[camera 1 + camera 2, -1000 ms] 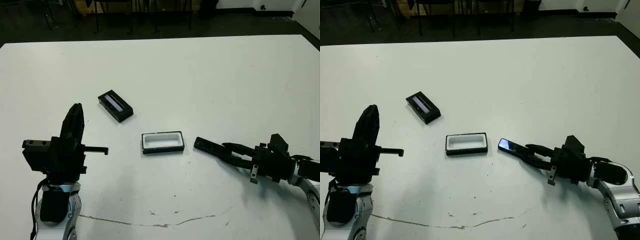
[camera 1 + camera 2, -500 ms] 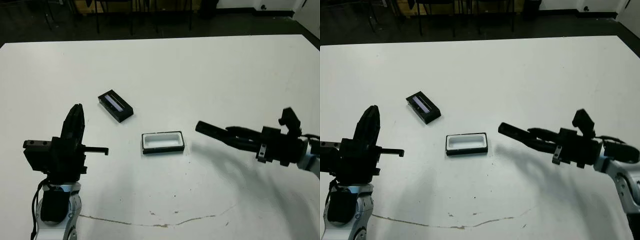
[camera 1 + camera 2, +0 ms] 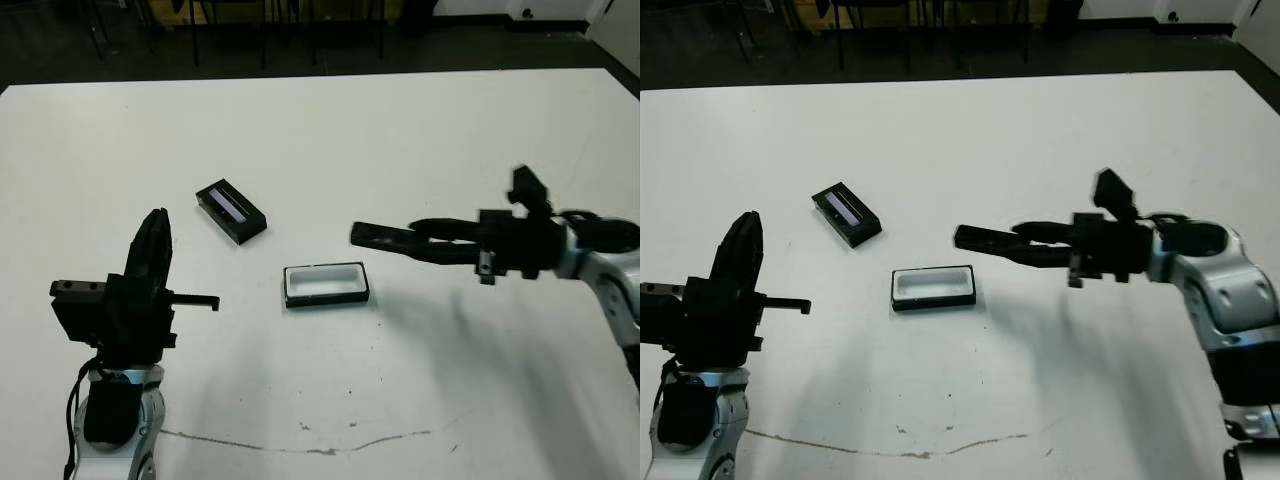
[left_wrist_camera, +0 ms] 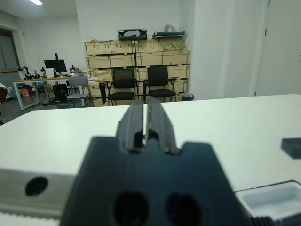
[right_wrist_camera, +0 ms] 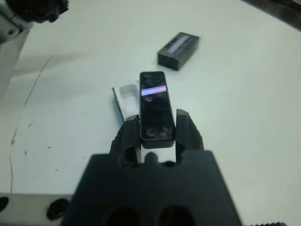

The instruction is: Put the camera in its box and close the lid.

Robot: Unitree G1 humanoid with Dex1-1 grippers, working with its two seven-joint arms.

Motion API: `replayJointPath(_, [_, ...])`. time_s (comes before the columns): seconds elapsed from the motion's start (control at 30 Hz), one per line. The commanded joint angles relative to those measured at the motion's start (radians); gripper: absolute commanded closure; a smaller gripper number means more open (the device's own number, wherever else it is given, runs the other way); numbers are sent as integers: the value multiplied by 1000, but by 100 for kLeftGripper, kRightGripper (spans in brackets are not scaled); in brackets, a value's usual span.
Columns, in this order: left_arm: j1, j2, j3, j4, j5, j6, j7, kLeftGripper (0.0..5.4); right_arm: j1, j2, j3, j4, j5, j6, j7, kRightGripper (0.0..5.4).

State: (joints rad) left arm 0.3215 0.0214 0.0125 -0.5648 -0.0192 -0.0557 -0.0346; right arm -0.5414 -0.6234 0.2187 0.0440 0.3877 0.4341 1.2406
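Observation:
The slim black camera (image 3: 383,236) is held level above the table, with my right gripper (image 3: 415,241) shut on its rear end. Its free end points left and hovers just beyond the far right corner of the box (image 3: 326,301). The box is a white-lined tray lying open at mid-table. In the right wrist view the camera (image 5: 154,104) sits between my fingers (image 5: 130,130), with the box partly hidden under it. The lid (image 3: 231,211), black with a pale stripe, lies to the far left of the box. My left gripper (image 3: 155,222) is shut, pointing upward at the near left.
A thin crack line (image 3: 330,447) runs across the white table near its front edge. Chairs and dark floor lie beyond the far edge. Bare table surface surrounds the box and lid.
My right arm has lifted the camera off the table and carried it left and farther away, up to the box's far right corner. The left arm, box and lid have stayed put.

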Motion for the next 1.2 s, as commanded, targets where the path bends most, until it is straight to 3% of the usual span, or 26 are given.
replayJointPath(0.03, [36,0,0,17,-3,-1,-1,540,-59,13,38,10,-24,36,19,492])
replayJointPath(0.37, [33,-6,-9,19,2,8,8,540,-154,48,130,39,-97,33,68,492])
replayJointPath(0.73, [33,-9,-18,23,6,1,13,540,-138,52,152,9,-132,29,60,492])
replayJointPath(0.97, [30,-7,-19,23,9,2,14,540,-128,52,170,2,-145,73,46,492])
replayJointPath(1.2, [24,-11,-29,22,12,10,18,540,-113,58,192,15,-166,54,46,492])
